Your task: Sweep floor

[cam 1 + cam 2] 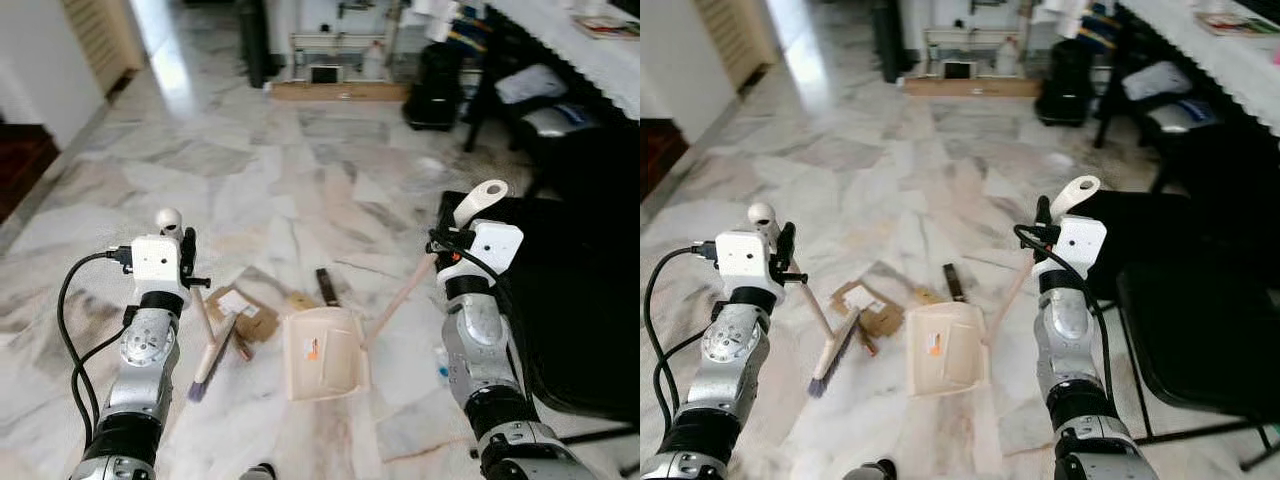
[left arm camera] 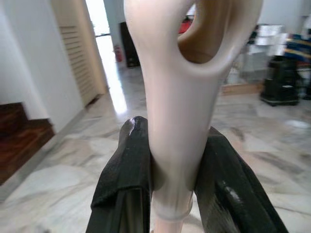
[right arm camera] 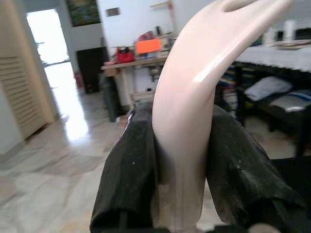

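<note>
Left gripper [image 2: 170, 165] clamps broom [image 1: 205, 350] handle; right gripper [image 3: 180, 145] clamps dustpan [image 1: 322, 352] handle, pan mouth facing cardboard [image 1: 243, 312] for sweeping in.

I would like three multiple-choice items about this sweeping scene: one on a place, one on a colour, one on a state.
1. Where does the brown cardboard scrap lie?
A. between brush and dustpan
B. inside the dustpan
C. on the black chair

2. What colour is the dustpan?
A. blue
B. cream
C. red

3. What is the left gripper doing?
A. hanging open
B. gripping the brush handle
C. holding the cardboard

Answers: 1 A, the cardboard scrap lies between brush and dustpan. 2 B, it is cream. 3 B, the left gripper clamps the handle.
</note>
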`<state>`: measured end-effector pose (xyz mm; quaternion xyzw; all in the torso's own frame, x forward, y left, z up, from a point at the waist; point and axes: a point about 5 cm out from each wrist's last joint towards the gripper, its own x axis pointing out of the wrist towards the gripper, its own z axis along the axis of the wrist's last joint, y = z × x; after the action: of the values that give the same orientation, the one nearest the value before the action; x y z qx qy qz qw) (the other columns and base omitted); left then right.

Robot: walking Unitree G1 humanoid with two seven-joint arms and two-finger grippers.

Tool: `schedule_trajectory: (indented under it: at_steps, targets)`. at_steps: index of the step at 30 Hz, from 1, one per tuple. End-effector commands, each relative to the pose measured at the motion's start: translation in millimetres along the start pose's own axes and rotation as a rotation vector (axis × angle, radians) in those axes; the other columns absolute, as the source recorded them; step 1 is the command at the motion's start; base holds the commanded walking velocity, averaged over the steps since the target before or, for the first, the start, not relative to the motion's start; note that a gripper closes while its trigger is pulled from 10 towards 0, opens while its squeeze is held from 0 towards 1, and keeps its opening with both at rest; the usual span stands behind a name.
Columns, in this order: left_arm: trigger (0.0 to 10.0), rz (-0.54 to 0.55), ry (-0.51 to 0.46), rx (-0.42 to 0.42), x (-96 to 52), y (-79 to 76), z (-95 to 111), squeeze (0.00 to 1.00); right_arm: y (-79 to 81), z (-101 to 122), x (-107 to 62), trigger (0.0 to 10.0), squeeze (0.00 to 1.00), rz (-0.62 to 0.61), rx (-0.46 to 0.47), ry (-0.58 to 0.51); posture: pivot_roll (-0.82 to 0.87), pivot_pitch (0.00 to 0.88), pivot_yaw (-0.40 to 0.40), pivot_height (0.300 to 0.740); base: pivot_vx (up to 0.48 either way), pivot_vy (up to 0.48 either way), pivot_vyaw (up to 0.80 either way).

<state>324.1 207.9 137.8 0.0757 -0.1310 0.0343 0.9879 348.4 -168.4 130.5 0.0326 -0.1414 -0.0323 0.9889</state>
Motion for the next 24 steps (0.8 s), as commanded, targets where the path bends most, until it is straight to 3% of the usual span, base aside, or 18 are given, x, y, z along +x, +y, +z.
schedule_trajectory:
  at_steps: [1,24]
  targets:
    - [10.0,0.019,-0.059,0.017,4.1,5.9,13.6,0.0,0.2,13.6,5.5,10.0,0.0,0.003,0.001,-0.062,0.08,0.085,0.019,0.74,0.0,0.0,0.8]
    - [10.0,-0.005,-0.07,0.014,7.8,4.5,18.9,0.0,-4.6,12.0,-2.6,10.0,0.0,-0.018,-0.005,-0.059,0.08,0.12,0.044,0.74,0.0,0.0,0.8]
